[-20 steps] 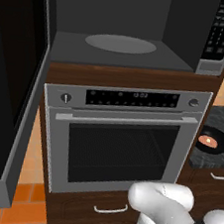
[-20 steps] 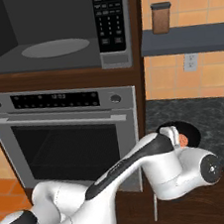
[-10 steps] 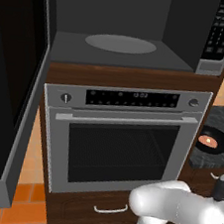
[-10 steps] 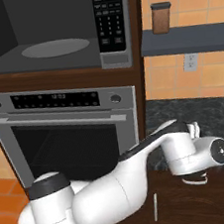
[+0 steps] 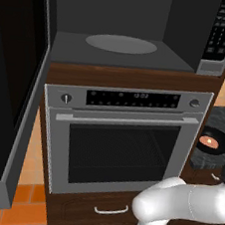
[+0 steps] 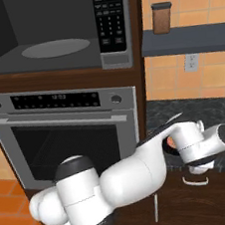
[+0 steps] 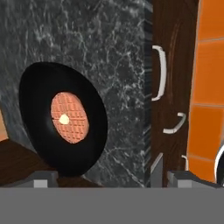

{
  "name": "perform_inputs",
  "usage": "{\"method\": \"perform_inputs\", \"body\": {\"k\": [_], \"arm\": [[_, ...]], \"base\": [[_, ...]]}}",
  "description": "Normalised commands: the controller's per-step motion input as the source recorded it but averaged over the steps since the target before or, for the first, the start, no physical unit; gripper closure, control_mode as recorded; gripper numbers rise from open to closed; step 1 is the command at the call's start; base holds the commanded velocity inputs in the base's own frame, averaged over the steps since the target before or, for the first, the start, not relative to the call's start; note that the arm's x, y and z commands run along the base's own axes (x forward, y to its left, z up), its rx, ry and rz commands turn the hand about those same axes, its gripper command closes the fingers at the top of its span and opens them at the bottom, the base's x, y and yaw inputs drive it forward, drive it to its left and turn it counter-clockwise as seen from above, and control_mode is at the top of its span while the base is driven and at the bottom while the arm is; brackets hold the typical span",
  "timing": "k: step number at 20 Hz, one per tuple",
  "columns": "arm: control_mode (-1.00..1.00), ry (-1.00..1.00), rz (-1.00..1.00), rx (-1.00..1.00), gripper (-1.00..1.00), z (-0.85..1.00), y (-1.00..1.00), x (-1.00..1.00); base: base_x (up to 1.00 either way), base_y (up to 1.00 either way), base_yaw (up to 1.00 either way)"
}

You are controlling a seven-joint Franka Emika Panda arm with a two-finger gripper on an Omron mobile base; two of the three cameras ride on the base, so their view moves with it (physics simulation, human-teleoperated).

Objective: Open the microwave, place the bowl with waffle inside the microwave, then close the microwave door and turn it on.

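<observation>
The microwave (image 5: 121,43) stands open, its grey interior and round turntable bare. The microwave door (image 5: 11,96) hangs swung out to the left. The black bowl (image 5: 213,141) sits on the dark stone counter right of the oven, with the waffle (image 5: 208,141) inside it. In the hand view the bowl (image 7: 63,144) and waffle (image 7: 70,117) lie below and left of centre. My gripper (image 7: 111,178) hovers over the counter, open, with nothing between its fingers; the bowl is nearer its left fingertip (image 7: 43,178).
The silver oven (image 5: 121,140) with a bar handle sits under the microwave. A brown jar (image 6: 161,17) stands on a shelf to the right. Wooden drawers with white handles (image 7: 159,72) lie below the counter edge, and the orange tile floor (image 7: 210,87) beyond them.
My arm has swung to the right, carrying the hand a little way over the counter by the bowl. The jaws have stayed open.
</observation>
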Motion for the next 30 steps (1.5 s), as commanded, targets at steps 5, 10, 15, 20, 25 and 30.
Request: {"method": "perform_inputs", "body": {"k": [5, 10, 15, 20, 25, 30], "arm": [[-1.00, 0.10, 0.08, 0.02, -1.00, -0.39, 0.00, 0.26], [-1.00, 0.01, 0.05, 0.00, -1.00, -0.14, 0.00, 0.38], [-1.00, 0.02, 0.00, 0.00, -1.00, -0.08, 0.00, 0.47], [-1.00, 0.08, 0.00, 0.00, -1.00, -0.33, -0.04, 0.28], [-1.00, 0.10, 0.00, 0.00, -1.00, -0.41, 0.00, 0.13], [-1.00, 0.11, 0.00, 0.00, -1.00, -0.41, 0.00, 0.00]], "base": [[0.00, 0.00, 0.00], [0.00, 0.00, 0.00], [0.00, 0.00, 0.00], [0.00, 0.00, 0.00], [0.00, 0.00, 0.00], [0.00, 0.00, 0.00]]}}
